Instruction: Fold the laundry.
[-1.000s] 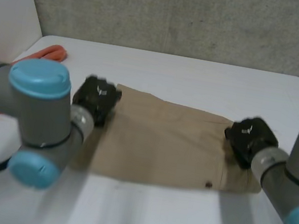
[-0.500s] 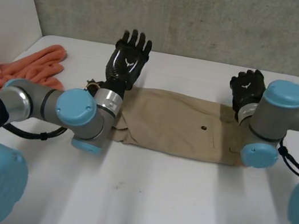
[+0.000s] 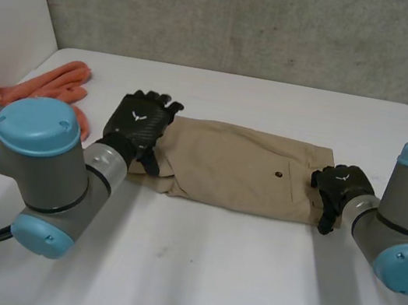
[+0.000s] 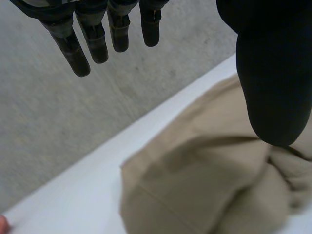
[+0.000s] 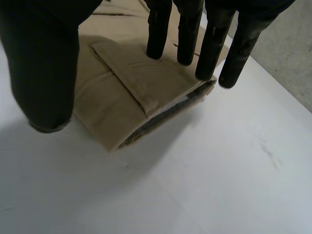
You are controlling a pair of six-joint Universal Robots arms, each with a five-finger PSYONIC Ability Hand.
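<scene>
Tan trousers [image 3: 241, 167] lie folded into a long band across the middle of the white table [image 3: 205, 279], a buttoned pocket facing up. My left hand [image 3: 140, 121] is over their left end, fingers [image 4: 97, 34] straight and thumb spread apart above the bunched tan cloth [image 4: 195, 180], holding nothing. My right hand [image 3: 340, 188] is at the right end. There its fingers [image 5: 209, 44] reach out over the waistband corner [image 5: 136, 83], the thumb stands off to the side above the table, and no cloth is pinched.
An orange cloth [image 3: 58, 83] lies crumpled at the table's left edge, beside a white side wall. A grey wall [image 3: 251, 19] runs behind the table's far edge. Bare tabletop stretches in front of the trousers.
The trousers went from a wider spread to a narrower folded band. Both hands let go, rose over the far side, then came back down to the band's two ends.
</scene>
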